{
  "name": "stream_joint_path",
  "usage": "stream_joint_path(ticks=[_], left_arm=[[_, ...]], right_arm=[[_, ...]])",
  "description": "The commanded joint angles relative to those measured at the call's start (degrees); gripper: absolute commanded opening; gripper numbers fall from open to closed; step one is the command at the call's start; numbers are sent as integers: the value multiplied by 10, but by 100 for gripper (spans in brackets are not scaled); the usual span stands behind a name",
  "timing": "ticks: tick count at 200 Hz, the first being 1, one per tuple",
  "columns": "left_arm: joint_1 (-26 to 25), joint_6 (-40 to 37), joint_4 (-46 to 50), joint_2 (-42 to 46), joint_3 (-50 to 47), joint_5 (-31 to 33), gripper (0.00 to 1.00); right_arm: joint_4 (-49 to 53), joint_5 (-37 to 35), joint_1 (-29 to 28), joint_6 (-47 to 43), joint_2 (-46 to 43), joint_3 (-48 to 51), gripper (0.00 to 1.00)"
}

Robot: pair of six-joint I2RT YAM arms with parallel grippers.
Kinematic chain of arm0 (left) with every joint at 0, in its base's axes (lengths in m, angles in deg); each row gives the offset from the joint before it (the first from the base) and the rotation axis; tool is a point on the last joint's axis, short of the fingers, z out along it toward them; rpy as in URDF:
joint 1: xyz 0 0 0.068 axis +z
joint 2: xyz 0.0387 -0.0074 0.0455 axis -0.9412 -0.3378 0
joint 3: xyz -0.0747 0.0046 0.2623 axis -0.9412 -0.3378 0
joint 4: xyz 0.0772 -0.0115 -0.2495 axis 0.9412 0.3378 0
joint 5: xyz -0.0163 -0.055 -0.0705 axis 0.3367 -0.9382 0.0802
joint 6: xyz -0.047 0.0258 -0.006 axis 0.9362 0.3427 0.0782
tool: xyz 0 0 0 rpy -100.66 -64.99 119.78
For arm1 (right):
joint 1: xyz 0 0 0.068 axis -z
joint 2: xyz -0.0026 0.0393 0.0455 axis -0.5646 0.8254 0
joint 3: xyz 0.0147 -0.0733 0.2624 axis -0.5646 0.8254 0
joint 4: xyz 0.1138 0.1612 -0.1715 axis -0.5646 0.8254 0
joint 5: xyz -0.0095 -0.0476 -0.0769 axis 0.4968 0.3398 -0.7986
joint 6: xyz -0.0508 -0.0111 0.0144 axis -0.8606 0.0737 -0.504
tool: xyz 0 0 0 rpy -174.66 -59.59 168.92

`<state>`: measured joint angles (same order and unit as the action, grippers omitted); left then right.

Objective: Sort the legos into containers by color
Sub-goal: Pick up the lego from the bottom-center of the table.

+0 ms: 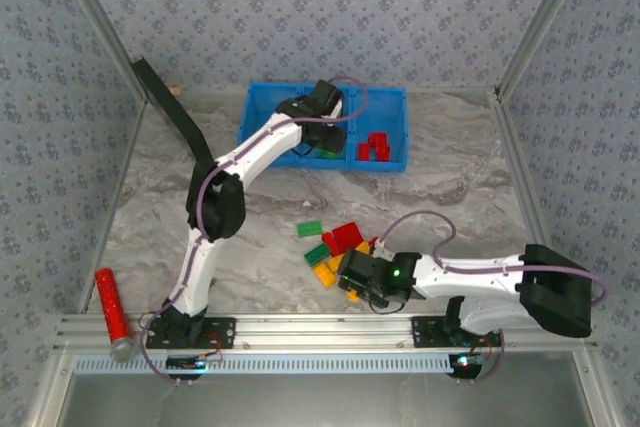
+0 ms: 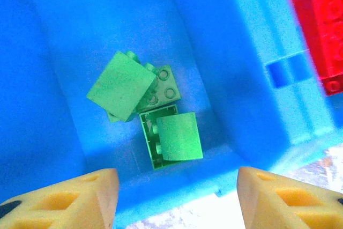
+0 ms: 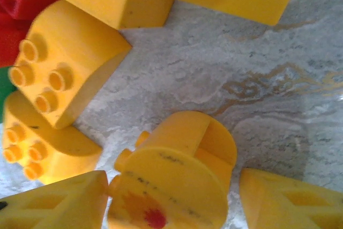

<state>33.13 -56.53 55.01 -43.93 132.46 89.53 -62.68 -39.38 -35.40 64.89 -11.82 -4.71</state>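
L end effector (image 2: pixel 174 201) over bin (image 2: pixel 53 52), green legos (image 2: pixel 122 85) inside

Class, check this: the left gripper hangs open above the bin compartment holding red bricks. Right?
No. The left wrist view shows the left gripper open above the compartment of green bricks; the red bricks lie one compartment over.

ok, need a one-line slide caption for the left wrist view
Left end effector open over green legos in one compartment of the blue bin; red legos in the adjacent compartment.
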Motion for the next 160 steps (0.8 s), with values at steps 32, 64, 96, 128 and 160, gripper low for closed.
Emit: stream_joint_path(ticks=[32,64,96,128,160], left_arm=[[-5,-24,52,179,-84,19,61],[-3,-23,59,300,-233,37,62],[-2,2,79,451,-373,37,63],[18,21,126,568,-439,43,65],[58,32,152,655,-479,15,65]], right_arm=[[68,-7,11,-108,60,-62,44],[101,8,24,-184,97,-93,36],[137,21,33,-238,104,-119,36],[240,20,41,-302,91,-194,35],[305,10,69,-400,87,-298,35]])
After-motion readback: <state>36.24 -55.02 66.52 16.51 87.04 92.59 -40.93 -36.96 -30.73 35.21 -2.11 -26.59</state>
